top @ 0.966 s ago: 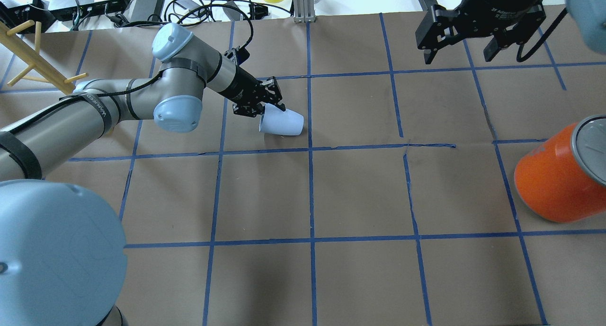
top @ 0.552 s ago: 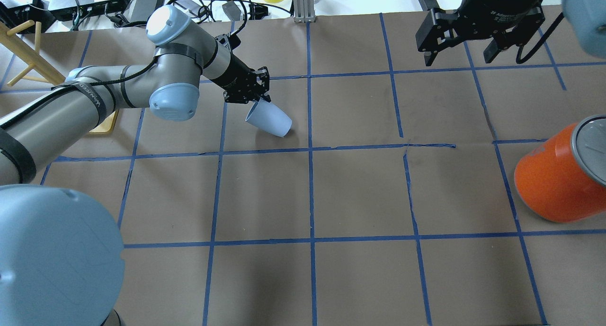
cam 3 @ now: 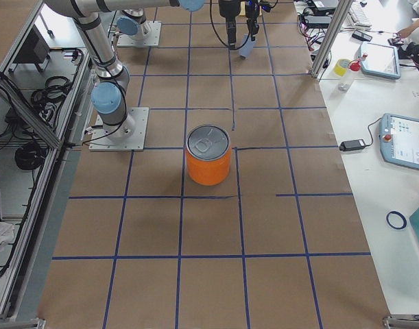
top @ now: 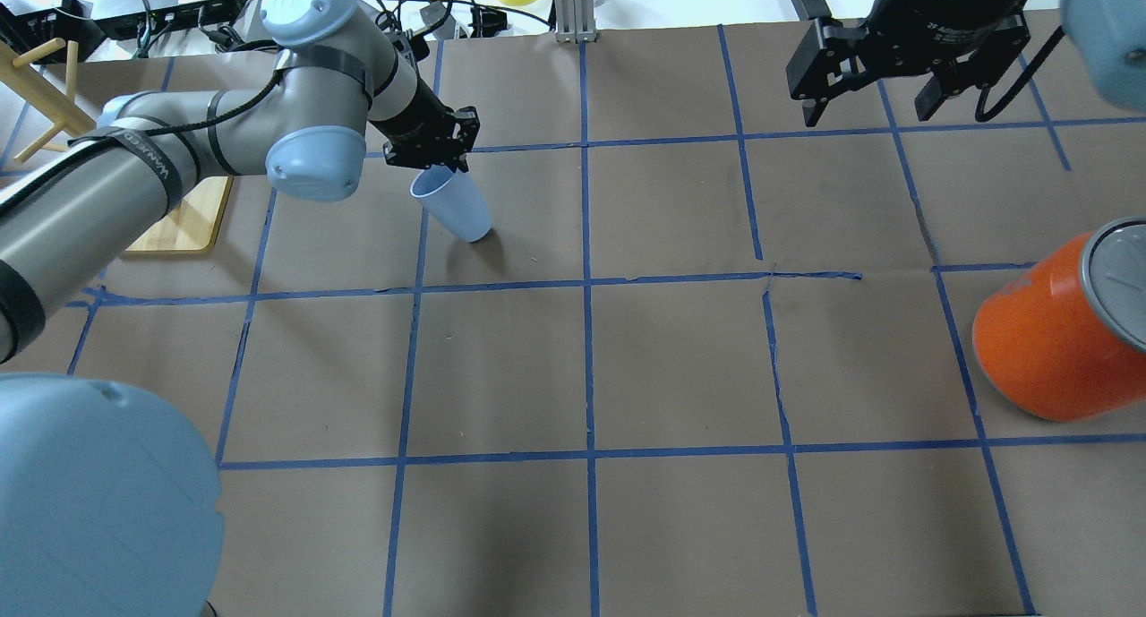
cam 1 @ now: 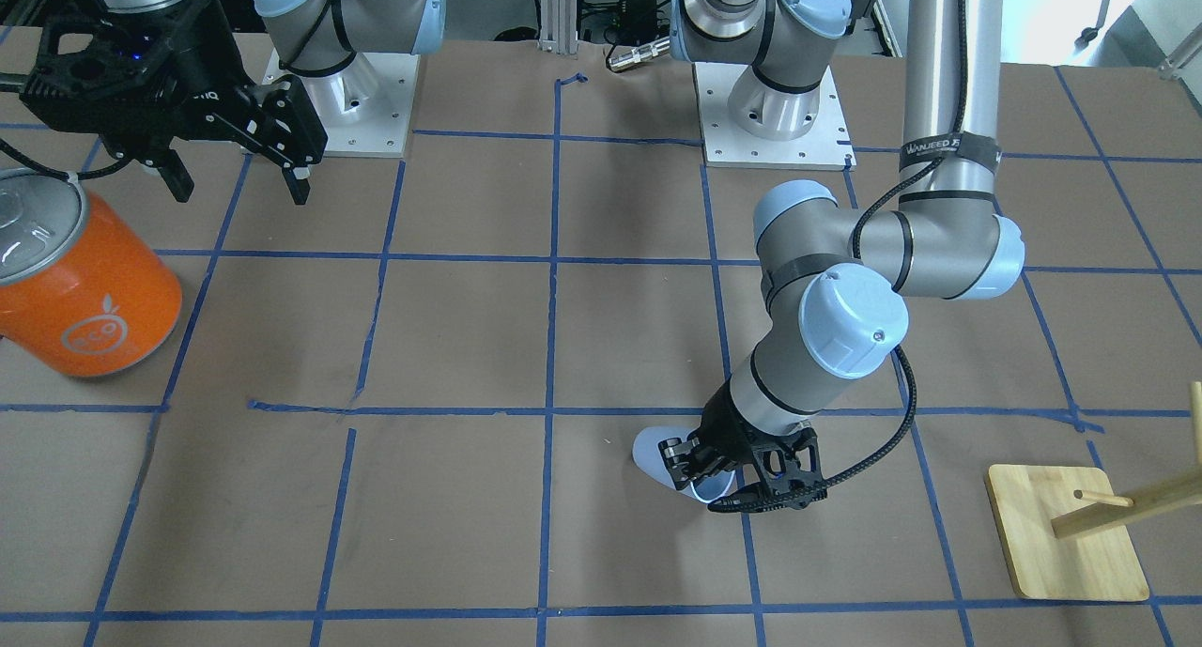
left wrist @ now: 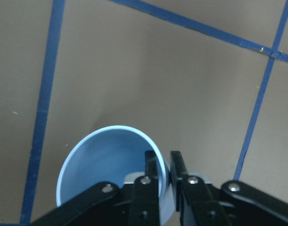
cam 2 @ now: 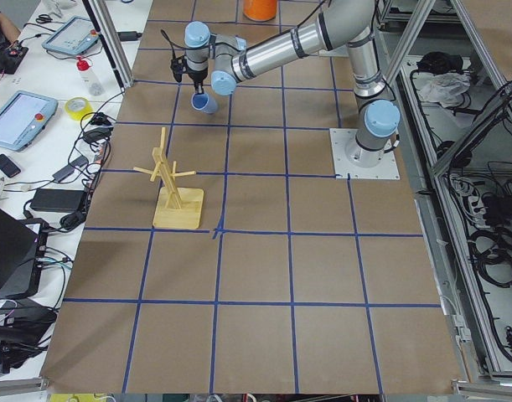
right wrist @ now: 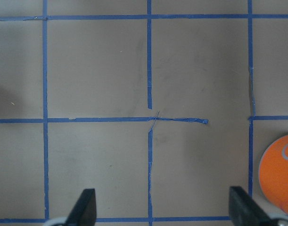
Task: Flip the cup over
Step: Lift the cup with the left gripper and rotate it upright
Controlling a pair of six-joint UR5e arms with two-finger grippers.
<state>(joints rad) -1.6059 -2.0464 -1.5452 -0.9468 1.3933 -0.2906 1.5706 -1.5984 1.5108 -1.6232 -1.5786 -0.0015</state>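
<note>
The pale blue cup (top: 455,207) is tilted, mouth up, with its base low at the brown paper left of centre. My left gripper (top: 436,163) is shut on the cup's rim. In the left wrist view one finger is inside the rim and one outside, and my left gripper (left wrist: 165,170) pinches the wall of the cup (left wrist: 101,162), whose open mouth faces the camera. The cup (cam 1: 654,445) is partly hidden behind my left gripper (cam 1: 697,473) in the front view. My right gripper (top: 867,107) hangs open and empty at the far right; its fingers (right wrist: 86,207) are spread wide.
A large orange can (top: 1056,335) with a silver top stands at the right edge, but at the left edge in the front view (cam 1: 84,300). A wooden peg rack on a board (top: 179,227) stands at the far left (cam 1: 1066,534). Cables and boxes lie beyond the far edge.
The cup has gone from lying on its side to nearly upright, mouth up. My left gripper has swung left and forward, holding the rim. The right arm has barely moved.
</note>
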